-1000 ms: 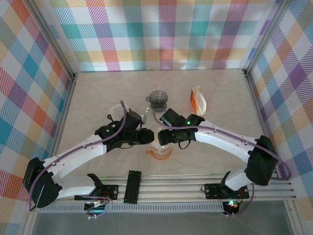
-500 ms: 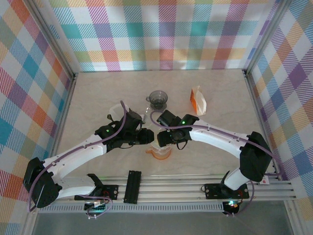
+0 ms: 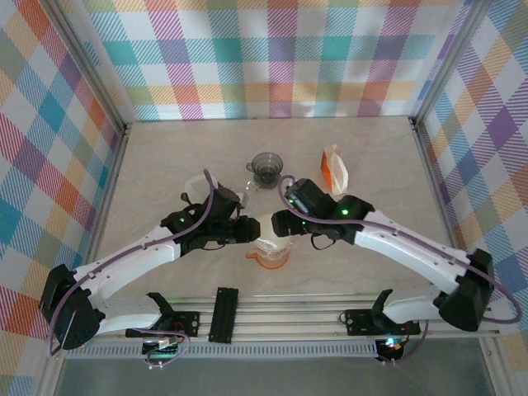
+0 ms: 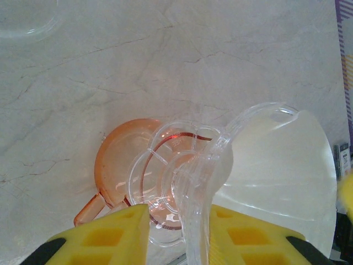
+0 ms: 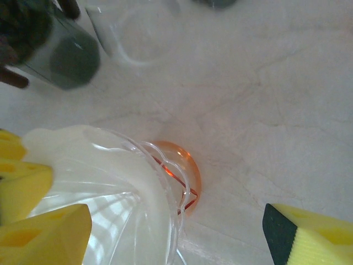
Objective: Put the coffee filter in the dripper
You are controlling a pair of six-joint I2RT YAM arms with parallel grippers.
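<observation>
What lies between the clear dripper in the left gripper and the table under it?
An orange dripper lies there, under the clear dripper held by the left gripper; the left wrist view shows it.

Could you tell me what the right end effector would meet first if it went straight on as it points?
Probably the clear ribbed plastic dripper holding the white paper filter, right ahead of the open right end effector; the translucent orange cup lies beyond, though depth is unclear.

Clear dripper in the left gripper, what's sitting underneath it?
An orange piece with a handle lies on the marble table below the clear dripper. Its near side is hidden by that dripper and the yellow fingers. Whether they touch is unclear.
</observation>
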